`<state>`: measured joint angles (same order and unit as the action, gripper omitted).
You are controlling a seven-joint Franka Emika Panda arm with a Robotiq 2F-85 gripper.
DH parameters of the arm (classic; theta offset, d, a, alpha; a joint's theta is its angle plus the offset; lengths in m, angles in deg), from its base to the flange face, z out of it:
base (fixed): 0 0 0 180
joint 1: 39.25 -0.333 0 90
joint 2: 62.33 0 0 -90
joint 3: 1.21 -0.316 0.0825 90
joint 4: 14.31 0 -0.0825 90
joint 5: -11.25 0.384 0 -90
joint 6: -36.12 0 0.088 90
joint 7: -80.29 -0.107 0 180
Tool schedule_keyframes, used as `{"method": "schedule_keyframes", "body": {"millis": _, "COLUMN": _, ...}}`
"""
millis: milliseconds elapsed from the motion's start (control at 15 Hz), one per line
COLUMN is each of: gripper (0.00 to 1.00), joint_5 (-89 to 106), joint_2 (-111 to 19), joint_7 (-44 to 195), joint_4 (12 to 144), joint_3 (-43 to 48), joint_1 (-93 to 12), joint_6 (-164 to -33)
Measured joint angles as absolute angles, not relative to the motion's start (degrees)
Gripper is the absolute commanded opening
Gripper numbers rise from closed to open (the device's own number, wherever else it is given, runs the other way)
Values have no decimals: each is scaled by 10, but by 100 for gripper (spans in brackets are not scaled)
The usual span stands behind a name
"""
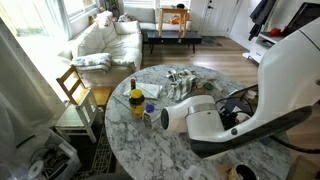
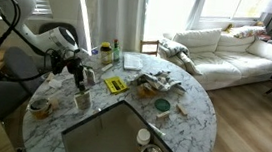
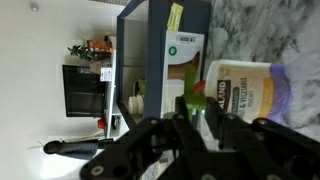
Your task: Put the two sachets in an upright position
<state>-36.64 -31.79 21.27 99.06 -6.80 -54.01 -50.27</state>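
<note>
The arm (image 1: 278,70) is clad in smooth, rounded white shells, fat and tubular, with darker seams where one link meets the next. A thin black cable (image 1: 238,93) runs beside its near link. The gripper (image 3: 190,140) is glossy black, made of angular bars and hinged linkages with blunt fingers.

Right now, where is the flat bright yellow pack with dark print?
In an exterior view, the flat bright yellow pack lies on the round marble table, between the gripper and the pale crinkled cloth.
</note>
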Motion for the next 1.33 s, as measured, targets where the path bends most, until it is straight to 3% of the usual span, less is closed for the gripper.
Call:
{"method": "schedule_keyframes", "body": {"millis": 200, "gripper": 49, "joint_5": -351, "joint_2": -318, "joint_7": 220, "joint_4": 984, "joint_3": -68, "joint_1": -539, "joint_6": -500}}
{"method": "schedule_keyframes", "body": {"millis": 667, "gripper": 98, "joint_5": -331, "joint_2": -318, "joint_7": 221, "joint_4": 981, "joint_3": -68, "joint_1": -538, "joint_6": -500}}
{"method": "schedule_keyframes", "body": {"millis": 1333, "gripper": 100, "joint_5": -268, "joint_2": -318, "joint_7": 221, "joint_4": 980, "joint_3": -68, "joint_1": -529, "joint_6": -550}}
